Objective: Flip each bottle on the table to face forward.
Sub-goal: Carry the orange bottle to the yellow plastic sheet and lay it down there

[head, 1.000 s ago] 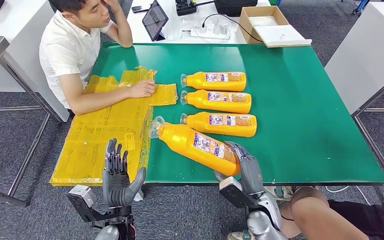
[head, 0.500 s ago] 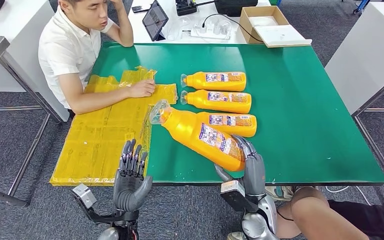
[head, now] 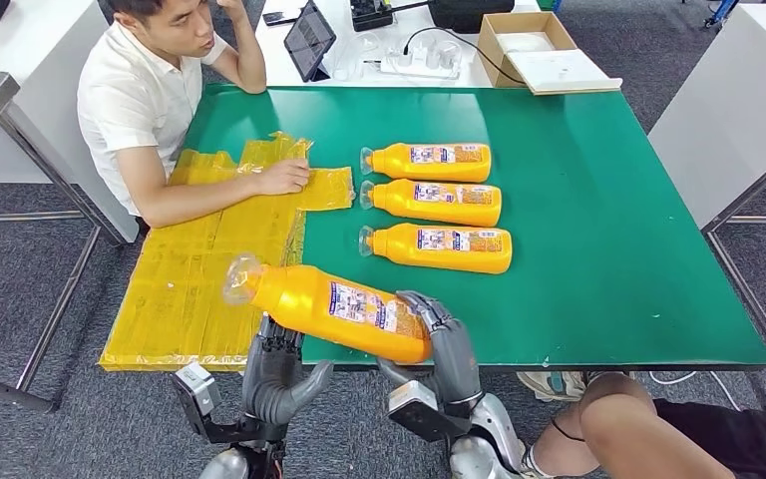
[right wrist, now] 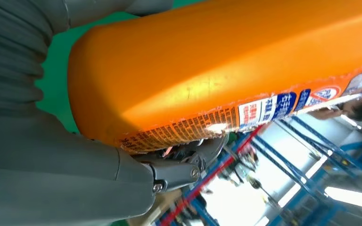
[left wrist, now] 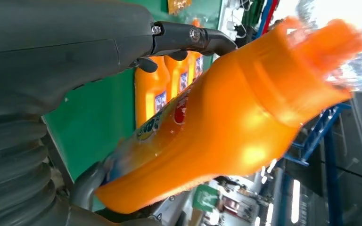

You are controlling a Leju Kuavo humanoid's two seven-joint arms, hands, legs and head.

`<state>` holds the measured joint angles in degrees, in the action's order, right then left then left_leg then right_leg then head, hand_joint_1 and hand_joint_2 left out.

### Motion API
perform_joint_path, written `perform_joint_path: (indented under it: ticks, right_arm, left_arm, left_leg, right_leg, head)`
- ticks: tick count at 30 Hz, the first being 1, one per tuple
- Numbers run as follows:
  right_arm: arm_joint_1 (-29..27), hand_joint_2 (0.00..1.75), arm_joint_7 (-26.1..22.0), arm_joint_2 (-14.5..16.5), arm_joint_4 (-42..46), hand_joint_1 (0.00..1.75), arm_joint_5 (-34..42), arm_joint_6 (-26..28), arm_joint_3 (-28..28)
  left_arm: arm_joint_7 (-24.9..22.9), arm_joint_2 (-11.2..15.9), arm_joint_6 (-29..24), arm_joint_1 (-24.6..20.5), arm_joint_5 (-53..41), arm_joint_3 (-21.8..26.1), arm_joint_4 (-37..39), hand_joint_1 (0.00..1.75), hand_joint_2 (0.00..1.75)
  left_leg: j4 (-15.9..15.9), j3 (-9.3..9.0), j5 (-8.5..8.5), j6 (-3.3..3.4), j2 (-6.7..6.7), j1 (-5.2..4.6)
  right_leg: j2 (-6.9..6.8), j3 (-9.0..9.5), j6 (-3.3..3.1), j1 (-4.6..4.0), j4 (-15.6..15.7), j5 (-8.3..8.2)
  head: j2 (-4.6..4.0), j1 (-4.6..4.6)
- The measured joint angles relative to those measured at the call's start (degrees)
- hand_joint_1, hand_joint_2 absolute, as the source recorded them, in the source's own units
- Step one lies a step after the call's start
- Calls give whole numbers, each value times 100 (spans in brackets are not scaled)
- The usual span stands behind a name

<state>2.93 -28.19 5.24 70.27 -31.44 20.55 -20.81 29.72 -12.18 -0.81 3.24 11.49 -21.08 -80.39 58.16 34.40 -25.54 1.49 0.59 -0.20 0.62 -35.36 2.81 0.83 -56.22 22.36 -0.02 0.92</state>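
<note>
Green matting covers the desk (head: pixel 598 200), with a person (head: pixel 150 110) seated at its far left corner, one arm resting on a spread of yellow plastic sheets (head: pixel 199 279). Three orange bottles (head: pixel 437 162) lie in a neat row near the middle, caps to the left and labels up; these look finished. A fourth bottle (head: pixel 334 304) is raised over the near edge, tilted, its cap out above the sheets. The right hand (head: pixel 444 344) grasps its base end, fingers wrapped over the label. The left hand (head: pixel 277 374) is open near the neck, not yet holding it. By my reading, one bottle remains: it must be turned label-up and laid beside the row.
</note>
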Motion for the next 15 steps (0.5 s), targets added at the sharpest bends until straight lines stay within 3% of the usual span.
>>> perform_joint_path:
  ticks: [7, 15]
  right_arm:
    - [48, 175, -67, 154, -393, 175, -166, -3, -529]
    - [125, 175, -106, 261, -751, 175, 73, -16, -734]
  left_arm:
    - [-39, -31, 149, -155, 4, 36, 167, 0, 175]
    - [49, -63, 261, -171, 81, 64, 203, 0, 175]
  left_leg:
    - [0, 4, 0, 0, 0, 0]
    - [0, 5, 0, 0, -1, -1]
  right_leg:
    - [0, -5, -1, 1, 0, 1]
    - [0, -7, -1, 1, 1, 1]
  head:
    - [0, 0]
    - [1, 0]
